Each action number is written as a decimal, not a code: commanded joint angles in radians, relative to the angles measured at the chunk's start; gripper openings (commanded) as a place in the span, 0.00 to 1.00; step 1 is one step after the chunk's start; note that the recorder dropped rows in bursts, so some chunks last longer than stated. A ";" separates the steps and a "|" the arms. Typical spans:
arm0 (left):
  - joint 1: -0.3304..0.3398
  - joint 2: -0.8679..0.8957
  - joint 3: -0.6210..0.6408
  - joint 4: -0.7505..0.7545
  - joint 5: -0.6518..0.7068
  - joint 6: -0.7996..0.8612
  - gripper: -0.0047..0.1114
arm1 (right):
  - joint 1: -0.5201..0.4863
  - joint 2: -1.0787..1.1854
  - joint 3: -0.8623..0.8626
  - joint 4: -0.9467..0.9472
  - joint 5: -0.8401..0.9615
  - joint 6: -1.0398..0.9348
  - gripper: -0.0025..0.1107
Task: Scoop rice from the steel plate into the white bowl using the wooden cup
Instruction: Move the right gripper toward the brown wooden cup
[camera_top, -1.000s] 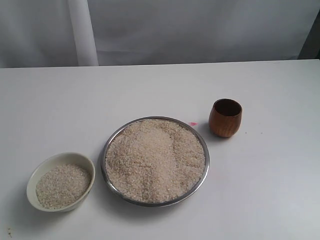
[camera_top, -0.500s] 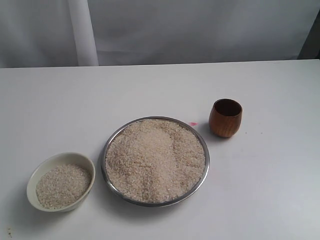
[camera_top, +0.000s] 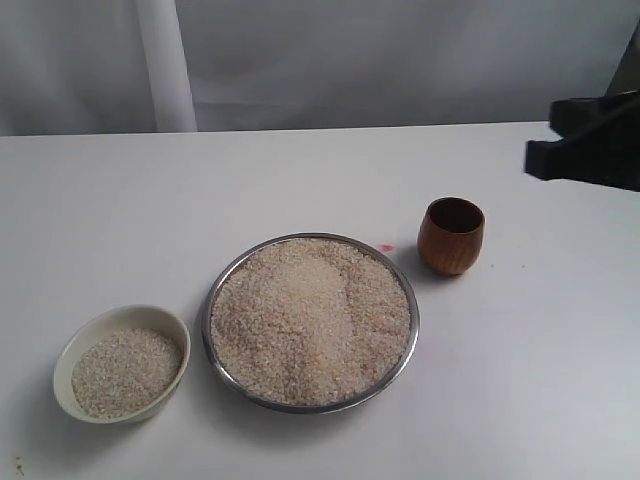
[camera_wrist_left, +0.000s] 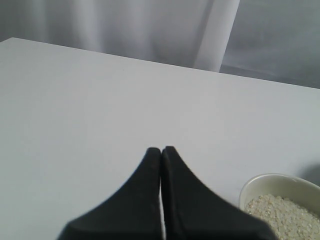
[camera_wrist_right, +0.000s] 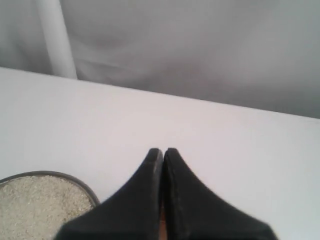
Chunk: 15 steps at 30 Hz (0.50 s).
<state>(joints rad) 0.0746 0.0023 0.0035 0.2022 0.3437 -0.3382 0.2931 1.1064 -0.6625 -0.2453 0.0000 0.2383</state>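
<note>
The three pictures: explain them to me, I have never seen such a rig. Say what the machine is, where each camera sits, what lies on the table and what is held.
This is a robot with two arms, each ending in a pair of black fingers. The wide picture comes from a camera off the arms. It shows a white table, a steel plate heaped with rice, a white bowl to its left with some rice inside, and a wooden cup upright to its right. The dark shape at the right edge is part of the right arm. The other two pictures come from wrist cameras, looking along the left fingers and the right fingers. Both pairs are pressed shut and hold nothing.
</note>
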 joint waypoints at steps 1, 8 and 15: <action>-0.005 -0.002 -0.004 -0.006 -0.006 -0.001 0.04 | 0.041 0.156 -0.031 -0.017 -0.108 -0.003 0.02; -0.005 -0.002 -0.004 -0.006 -0.006 -0.001 0.04 | 0.046 0.347 0.010 -0.017 -0.358 -0.003 0.02; -0.005 -0.002 -0.004 -0.006 -0.006 -0.001 0.04 | 0.046 0.462 0.169 0.098 -0.702 -0.106 0.02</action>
<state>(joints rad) 0.0746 0.0023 0.0035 0.2022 0.3437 -0.3382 0.3375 1.5382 -0.5461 -0.2240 -0.5699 0.1997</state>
